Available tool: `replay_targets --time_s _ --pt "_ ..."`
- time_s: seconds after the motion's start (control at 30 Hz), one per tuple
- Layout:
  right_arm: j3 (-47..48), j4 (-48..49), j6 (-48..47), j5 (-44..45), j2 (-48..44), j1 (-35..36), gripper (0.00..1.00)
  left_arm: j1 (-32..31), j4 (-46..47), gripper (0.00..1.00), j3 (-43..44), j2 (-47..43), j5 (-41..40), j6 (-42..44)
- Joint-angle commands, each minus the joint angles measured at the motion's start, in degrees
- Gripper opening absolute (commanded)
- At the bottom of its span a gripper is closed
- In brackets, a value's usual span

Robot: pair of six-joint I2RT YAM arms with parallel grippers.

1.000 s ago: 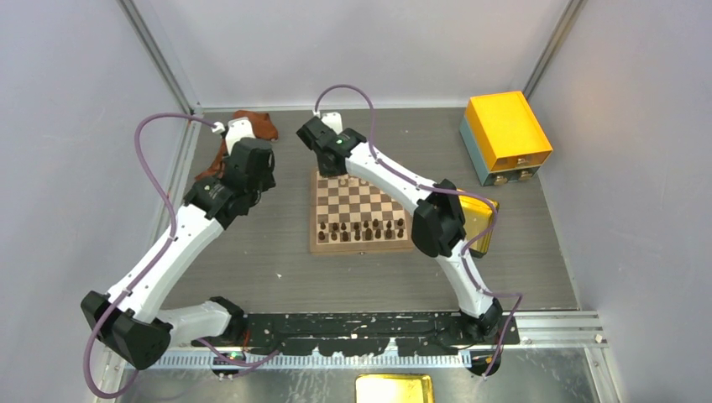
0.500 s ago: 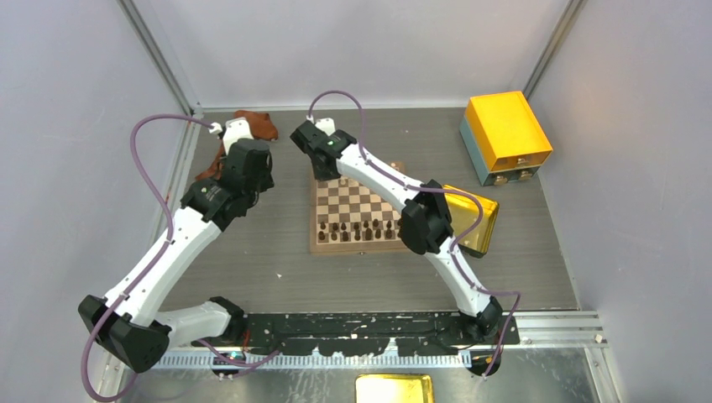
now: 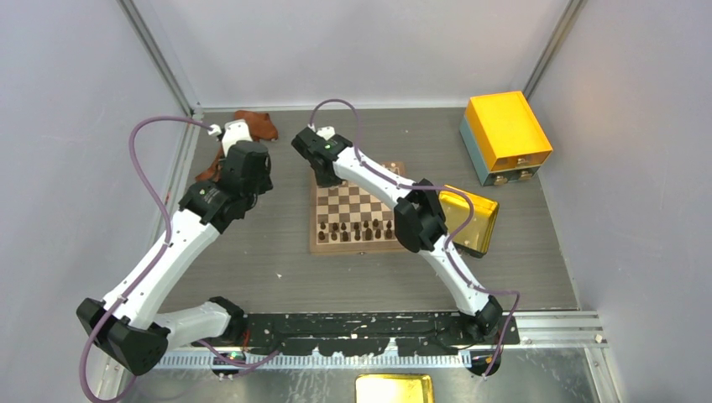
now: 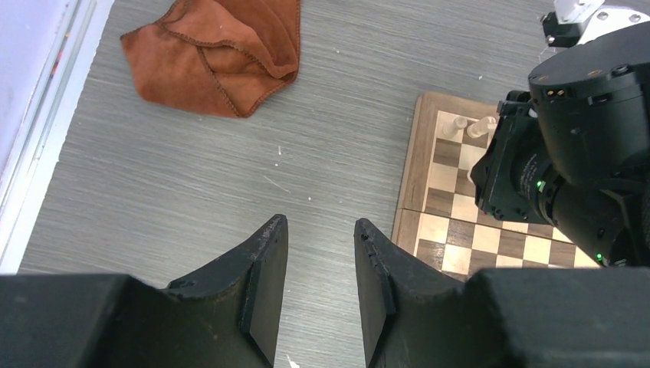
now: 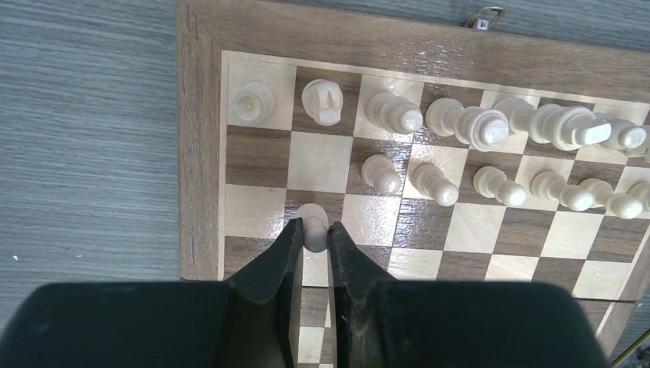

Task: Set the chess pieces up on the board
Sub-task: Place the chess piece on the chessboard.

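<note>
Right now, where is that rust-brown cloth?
In the overhead view the cloth lies crumpled near the far left corner of the table, left of the board and apart from it.

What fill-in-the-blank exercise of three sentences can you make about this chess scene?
1. The right fingers are shut on a pale ____.
2. The left fingers, above the table, hold ____.
3. In the right wrist view, the row of pawns on the board has ____ bare squares at its left end.
Missing words: pawn; nothing; two.
</note>
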Motion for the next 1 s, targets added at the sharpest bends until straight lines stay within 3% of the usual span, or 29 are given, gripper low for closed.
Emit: replay_targets --time_s 0.0,0.97 --pt "2.95 0.83 0.65 -0.35 -0.36 -0.75 0.01 0.34 0.94 0.39 -0.26 -1.45 -0.10 0.01" --pt "5.92 1.89 1.53 -3.18 2.75 -2.18 0.01 0.32 2.18 0.38 -0.92 -0.55 1.30 0.60"
